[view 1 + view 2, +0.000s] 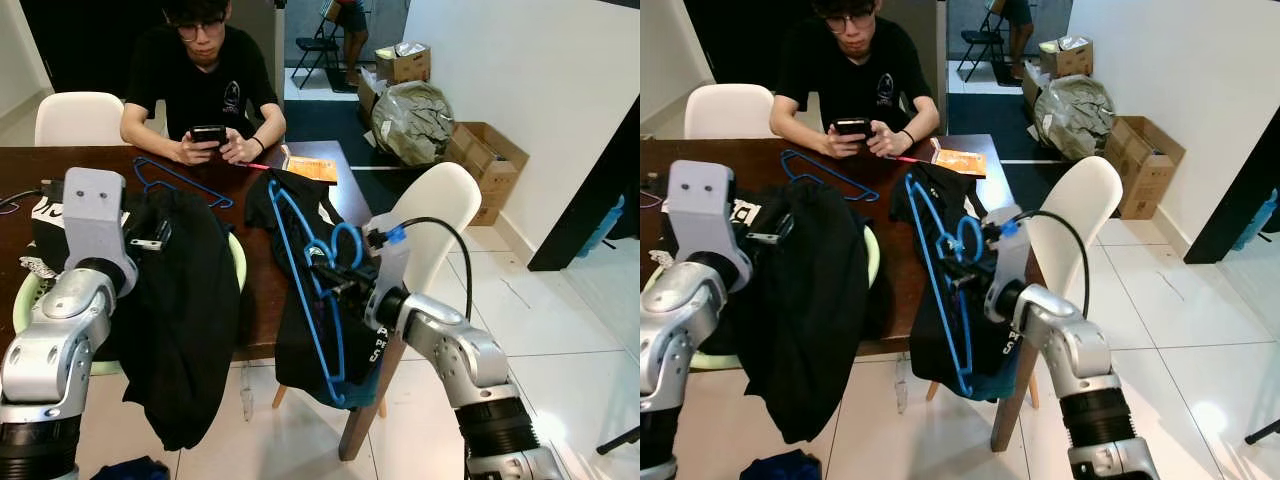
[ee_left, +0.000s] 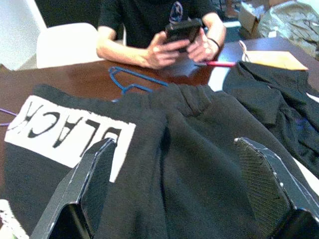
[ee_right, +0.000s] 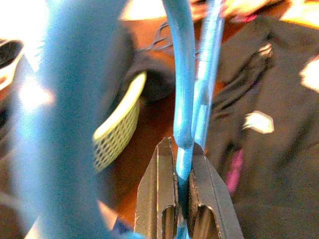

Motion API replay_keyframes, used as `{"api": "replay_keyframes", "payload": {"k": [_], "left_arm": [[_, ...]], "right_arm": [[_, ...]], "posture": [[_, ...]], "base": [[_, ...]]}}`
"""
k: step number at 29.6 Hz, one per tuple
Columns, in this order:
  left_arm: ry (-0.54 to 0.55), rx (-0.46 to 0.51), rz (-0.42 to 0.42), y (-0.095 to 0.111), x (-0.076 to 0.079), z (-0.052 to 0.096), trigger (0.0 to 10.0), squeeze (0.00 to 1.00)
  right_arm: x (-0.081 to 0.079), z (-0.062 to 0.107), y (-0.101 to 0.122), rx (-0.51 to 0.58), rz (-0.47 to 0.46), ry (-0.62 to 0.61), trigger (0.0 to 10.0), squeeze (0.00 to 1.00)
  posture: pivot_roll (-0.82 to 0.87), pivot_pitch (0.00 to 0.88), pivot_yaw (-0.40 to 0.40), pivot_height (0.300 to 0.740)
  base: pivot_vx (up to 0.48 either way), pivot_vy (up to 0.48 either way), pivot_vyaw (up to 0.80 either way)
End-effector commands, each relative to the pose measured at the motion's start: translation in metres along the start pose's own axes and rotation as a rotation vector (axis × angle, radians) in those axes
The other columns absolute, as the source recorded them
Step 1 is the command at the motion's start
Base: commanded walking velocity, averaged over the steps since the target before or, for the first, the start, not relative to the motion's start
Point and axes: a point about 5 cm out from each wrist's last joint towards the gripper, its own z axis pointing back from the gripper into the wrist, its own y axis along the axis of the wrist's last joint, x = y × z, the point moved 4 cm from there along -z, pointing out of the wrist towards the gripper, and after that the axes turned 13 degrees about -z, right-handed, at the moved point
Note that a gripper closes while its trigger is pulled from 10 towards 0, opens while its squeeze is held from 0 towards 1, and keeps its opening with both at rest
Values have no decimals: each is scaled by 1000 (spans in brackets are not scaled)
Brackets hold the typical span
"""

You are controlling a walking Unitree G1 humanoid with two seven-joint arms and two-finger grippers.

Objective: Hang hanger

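The blue hanger (image 3: 185, 99) pinched between the right gripper's (image 3: 183, 164) jaws looks smooth, glossy plastic. Matt black cloth (image 2: 199, 164) lies between the left gripper's (image 2: 174, 164) spread, ribbed fingers (image 2: 259, 179), over a glossy brown wooden table (image 1: 250, 200).

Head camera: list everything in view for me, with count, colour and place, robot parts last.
hanger: 1, blue, held upright off the table's right edge, dark garment beneath it
second hanger: 1, blue, flat on the table before the person
black garment: 1, printed white, draped over the basket and table edge
basket: 1, pale green, front left of table
table: 1, dark brown
chairs: 2, white, right side and far left
orange packet: 1, far right corner of table
cardboard boxes: 2, brown, by the right wall
person: 1, black shirt, seated opposite, holding a phone
left end effector: open, against the black garment
right end effector: shut on the hanger
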Motion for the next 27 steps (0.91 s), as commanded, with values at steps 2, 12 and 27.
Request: {"api": "replay_keyframes", "payload": {"k": [2,12,27], "left_arm": [[76,30,-27,5,-21,1,10000,0],[160,124,-141,36,-55,6,10000,0],[68,183,-140,53,-40,-2,10000,0]], "right_arm": [[35,12,24,132,0,-140,10000,0],[65,30,33,278,-42,-258,10000,0],[74,28,32,337,-94,-297,10000,0]], "posture": [[114,0,-52,740],[134,0,-51,740],[130,0,-39,740]], "base": [[0,0,0],[240,0,478],[480,0,52]]}}
